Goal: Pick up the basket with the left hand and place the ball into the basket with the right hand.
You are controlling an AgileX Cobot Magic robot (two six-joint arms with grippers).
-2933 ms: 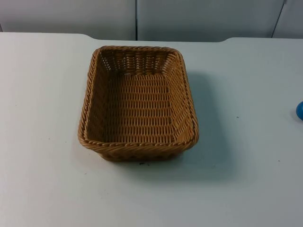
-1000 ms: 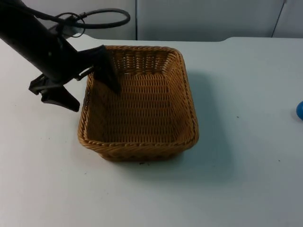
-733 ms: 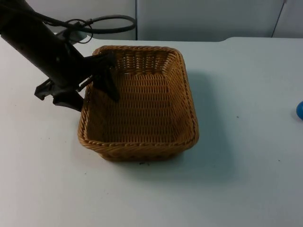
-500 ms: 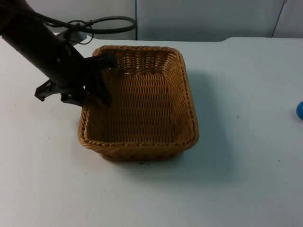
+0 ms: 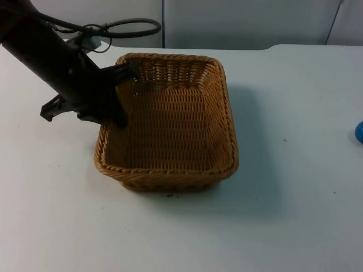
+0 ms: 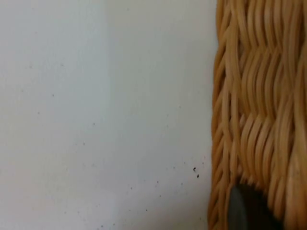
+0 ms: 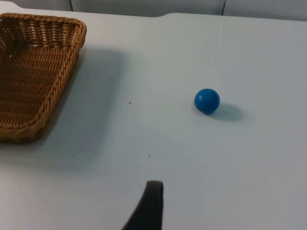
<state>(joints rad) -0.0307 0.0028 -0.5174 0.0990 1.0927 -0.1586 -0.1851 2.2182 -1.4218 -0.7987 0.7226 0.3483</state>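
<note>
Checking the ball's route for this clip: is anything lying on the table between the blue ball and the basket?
Nothing visible does. The blue ball sits alone on bare white table, off to the side of the basket. The left gripper is at the basket's far-side wall, away from that stretch.

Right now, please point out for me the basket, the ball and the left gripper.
basket (image 5: 170,178): top view, on its near rim.
ball (image 7: 207,100): right wrist view, middle of the blue ball.
left gripper (image 5: 116,105): top view, between its fingertips, at the basket's left wall.
</note>
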